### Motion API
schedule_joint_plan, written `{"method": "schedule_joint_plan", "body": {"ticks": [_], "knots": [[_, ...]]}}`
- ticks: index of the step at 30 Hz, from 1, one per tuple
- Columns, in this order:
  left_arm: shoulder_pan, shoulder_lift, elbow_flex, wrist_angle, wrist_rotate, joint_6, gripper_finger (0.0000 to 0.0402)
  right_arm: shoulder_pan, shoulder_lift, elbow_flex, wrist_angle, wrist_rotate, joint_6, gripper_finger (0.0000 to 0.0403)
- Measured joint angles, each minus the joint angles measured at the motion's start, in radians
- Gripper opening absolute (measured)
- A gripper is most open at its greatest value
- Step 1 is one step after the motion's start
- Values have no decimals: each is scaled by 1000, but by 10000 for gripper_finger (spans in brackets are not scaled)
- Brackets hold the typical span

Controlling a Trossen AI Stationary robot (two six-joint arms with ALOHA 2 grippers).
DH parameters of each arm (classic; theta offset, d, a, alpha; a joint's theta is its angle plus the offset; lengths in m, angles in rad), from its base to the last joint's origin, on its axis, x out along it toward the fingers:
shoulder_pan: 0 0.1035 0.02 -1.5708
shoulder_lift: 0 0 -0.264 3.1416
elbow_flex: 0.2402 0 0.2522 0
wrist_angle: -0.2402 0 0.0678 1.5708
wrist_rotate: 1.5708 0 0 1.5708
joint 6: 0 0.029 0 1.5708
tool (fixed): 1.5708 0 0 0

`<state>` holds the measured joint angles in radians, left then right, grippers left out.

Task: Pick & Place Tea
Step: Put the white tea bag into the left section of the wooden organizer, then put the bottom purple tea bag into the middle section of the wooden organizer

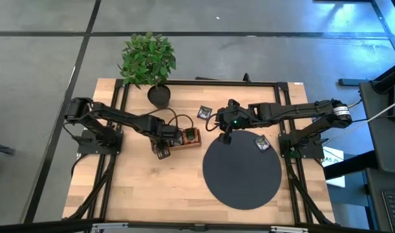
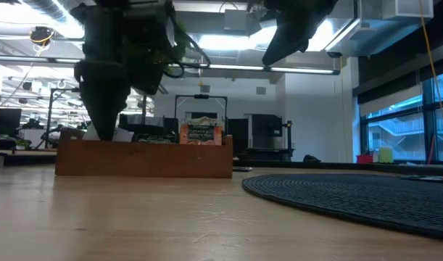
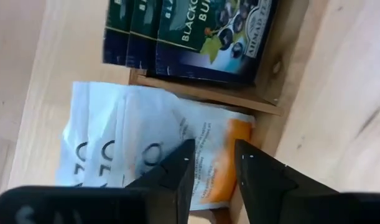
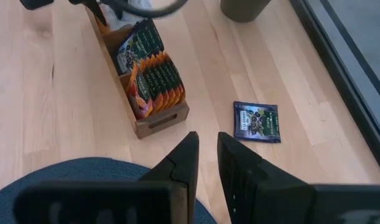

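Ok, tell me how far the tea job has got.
Done, apparently: one sachet lies on the black mat. In hand: the left pincer, open, hovers over the white sachets in the tray; the right pincer is empty. Left: the dark sachet on bare wood and the tray's stacks.

Right gripper point(image 4: 207, 149): two dark fingers, a narrow gap between them, nothing held, above bare light wooden table point(image 4: 46, 93).
Wooden tray point(image 4: 153, 118): stocked with upright tea sachets, red-orange ones point(image 4: 153, 84) at the near end, a dark-printed one behind them (farther compartments partly hidden).
Loose dark blue sachet point(image 4: 257, 122): flat on the table, apart from the tray.
Black mat point(image 4: 53, 177): curved edge showing.
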<state>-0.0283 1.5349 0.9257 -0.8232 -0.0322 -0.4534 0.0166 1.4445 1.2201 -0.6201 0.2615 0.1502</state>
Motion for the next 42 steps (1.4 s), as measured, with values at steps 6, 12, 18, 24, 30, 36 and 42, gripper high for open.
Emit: {"method": "schedule_joint_plan", "body": {"ticks": [6, 12, 18, 24, 30, 36, 42], "knots": [[26, -89, 0, -46, -1, -8, 107, 0, 0, 0, 1, 0, 3, 63], [45, -176, 1, -70, -4, -52, 105, 0, 0, 0, 1, 0, 3, 63], [45, -271, 1, -70, -87, -132, 104, 0, -1, 0, -50, 8, 133, 63], [43, -343, 1, -10, -153, -180, 109, 0, -7, 2, -437, -160, 484, 63], [43, -349, 1, 186, -179, -132, 105, 0, -7, 1, -761, 24, 787, 63], [43, -348, 1, 335, -178, -35, 106, 36, -7, 1, -765, 59, 784, 64], [43, -348, -1, 345, -131, -31, 109, -8, -7, 1, -770, -58, 769, 125]]}}
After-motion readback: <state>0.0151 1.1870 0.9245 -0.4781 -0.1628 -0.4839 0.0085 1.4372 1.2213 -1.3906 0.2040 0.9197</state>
